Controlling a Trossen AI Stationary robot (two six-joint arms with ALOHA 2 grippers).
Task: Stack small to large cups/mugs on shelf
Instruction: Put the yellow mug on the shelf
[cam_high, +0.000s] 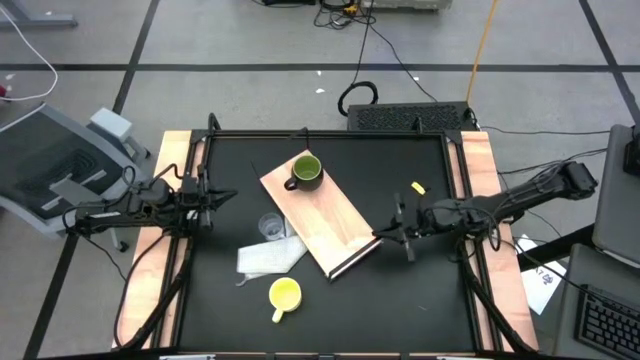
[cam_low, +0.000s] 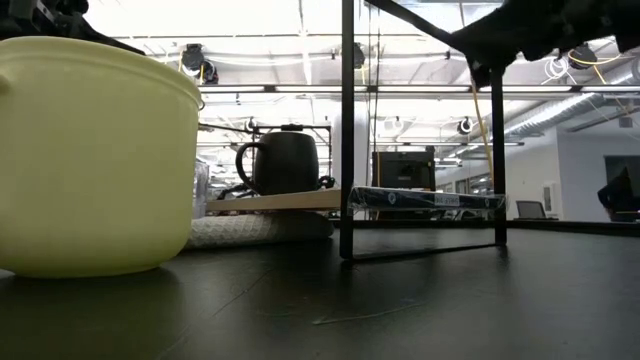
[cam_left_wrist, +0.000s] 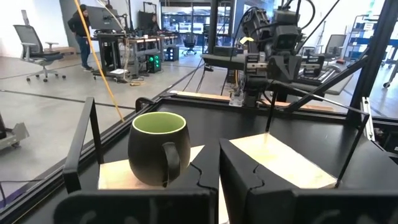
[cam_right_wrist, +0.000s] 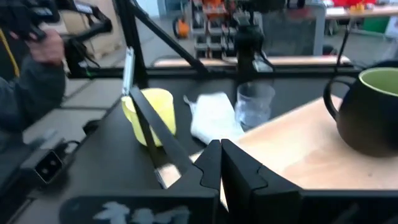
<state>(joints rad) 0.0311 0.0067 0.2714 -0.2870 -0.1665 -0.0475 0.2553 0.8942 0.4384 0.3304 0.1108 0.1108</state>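
**On the bench: one mug shelved, two vessels off the board**

On the black bench (cam_high: 420, 290), near its middle, lies the shelf (cam_high: 330, 215), long axis running diagonally from the far left down toward the near right. Dark edge strip at the near-right short end, just beside the right hand (cam_high: 392, 232). From table height, seen raised a little above the bench top, its left part resting over the cloth (cam_low: 250, 231).

Standing upright on the far-left end of the shelf, the green mug (cam_high: 305, 171), mouth up, light green inside, handle pointing left and slightly toward the near edge. In the left wrist view, handle turned toward the camera.

Off the shelf, just beside its left long edge, the clear cup (cam_high: 270, 227), upright, mouth up, touching or nearly touching the white cloth (cam_high: 270, 258) spread on the near side of it.

Nearer the front edge, apart from the cloth, the yellow mug (cam_high: 285, 294), upright, mouth up, handle pointing toward the near edge and slightly left.

Left hand (cam_high: 208, 200) at the bench's left side, level with the shelf's far end, clenched on nothing. Right hand clenched too, empty, aimed left at the strip end.

No brand, label or legible writing visible on mugs or cup.
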